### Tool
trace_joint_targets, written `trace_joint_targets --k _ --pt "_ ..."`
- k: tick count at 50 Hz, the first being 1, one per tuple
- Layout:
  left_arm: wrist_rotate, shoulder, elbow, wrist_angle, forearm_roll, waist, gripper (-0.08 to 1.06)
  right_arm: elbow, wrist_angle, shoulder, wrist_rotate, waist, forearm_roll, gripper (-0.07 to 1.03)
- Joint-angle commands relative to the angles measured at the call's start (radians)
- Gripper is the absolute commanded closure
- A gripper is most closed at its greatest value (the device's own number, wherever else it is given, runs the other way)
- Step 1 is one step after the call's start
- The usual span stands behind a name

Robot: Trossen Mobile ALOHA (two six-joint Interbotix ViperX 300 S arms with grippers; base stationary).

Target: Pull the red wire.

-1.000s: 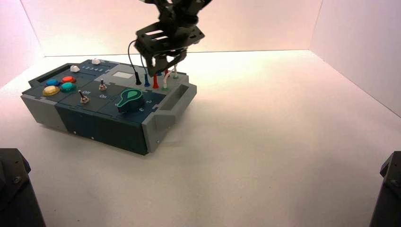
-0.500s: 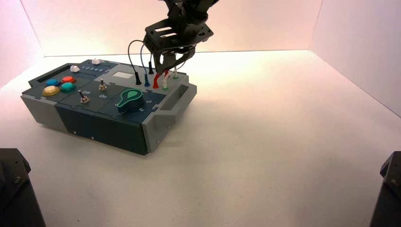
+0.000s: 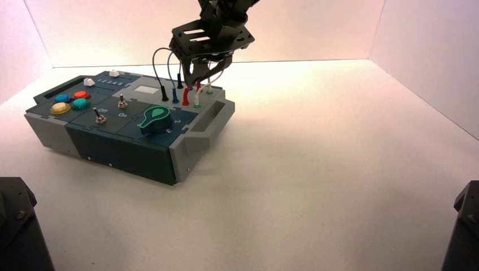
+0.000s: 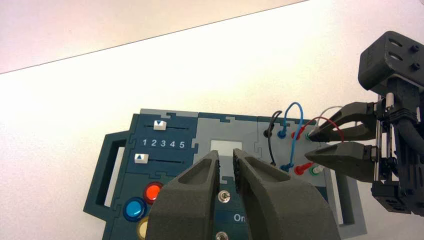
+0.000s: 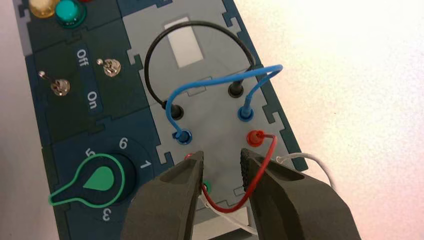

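The pull itself is yet to be done. The thin red jumper wire (image 5: 260,172) arches over the wire panel of the grey and dark-teal box (image 3: 116,152), and both its red plugs (image 4: 303,169) look seated in their sockets. I have my right pincer (image 5: 222,154) open above that panel, its fingers on either side of the arch, gripping nothing. As I judge it, the approach is nearly finished; what's left is to settle on the wire, close, and draw the plugs out without snagging the white neighbour. My left pincer (image 4: 225,152) idles, part open and empty, back from the box.

Counting up, I get four wires: the red one, a black one (image 5: 197,23), a blue one (image 5: 225,79) and a white one (image 5: 316,158), so eight plugged ends. There are four round buttons, one each of blue (image 4: 134,209), red (image 4: 152,192), yellow (image 3: 60,108) and green (image 3: 81,104). I also count two white sliders (image 4: 160,125), two metal toggle switches (image 5: 111,67) and one green-topped knob (image 5: 100,179).
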Motion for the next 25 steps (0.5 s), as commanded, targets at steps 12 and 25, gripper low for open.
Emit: trace_joint_targets --k 12,25 --pt "0.0 0.0 -0.017 -0.008 0.002 -0.003 0.8 -0.032 -0.008 -0.023 0.003 0.015 0.025 0.55" --pt "0.0 0.0 -0.018 -0.008 0.002 -0.003 0.8 -0.026 -0.006 -0.014 0.003 0.026 0.052 0.55"
